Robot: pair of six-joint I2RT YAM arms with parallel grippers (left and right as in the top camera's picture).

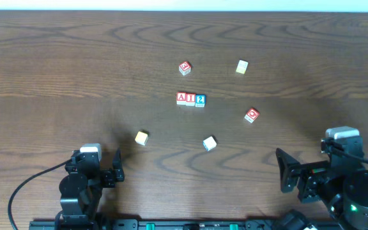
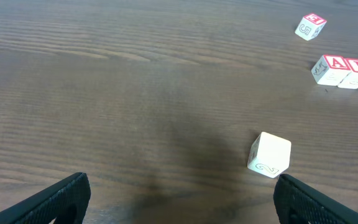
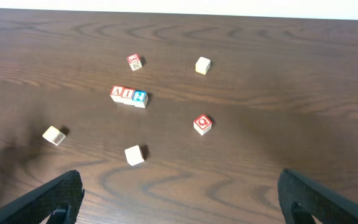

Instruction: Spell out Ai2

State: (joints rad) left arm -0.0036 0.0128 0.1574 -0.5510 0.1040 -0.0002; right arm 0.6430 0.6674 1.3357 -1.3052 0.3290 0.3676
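Three letter blocks stand touching in a row at the table's middle: a red A [image 1: 181, 98], a red I [image 1: 190, 98] and a blue 2 [image 1: 200, 100]. The row also shows in the left wrist view [image 2: 347, 70] and the right wrist view [image 3: 129, 95]. My left gripper [image 1: 98, 172] is open and empty at the near left; in its wrist view [image 2: 179, 202] nothing lies between the fingers. My right gripper [image 1: 289, 172] is open and empty at the near right, also seen in its wrist view [image 3: 179, 196].
Loose blocks lie around the row: a red-topped one [image 1: 184, 68] behind it, a plain one [image 1: 242, 66] at the back right, a red one [image 1: 252, 115] to the right, a white one [image 1: 209, 143] in front, and a pale one [image 1: 142, 137] near my left gripper.
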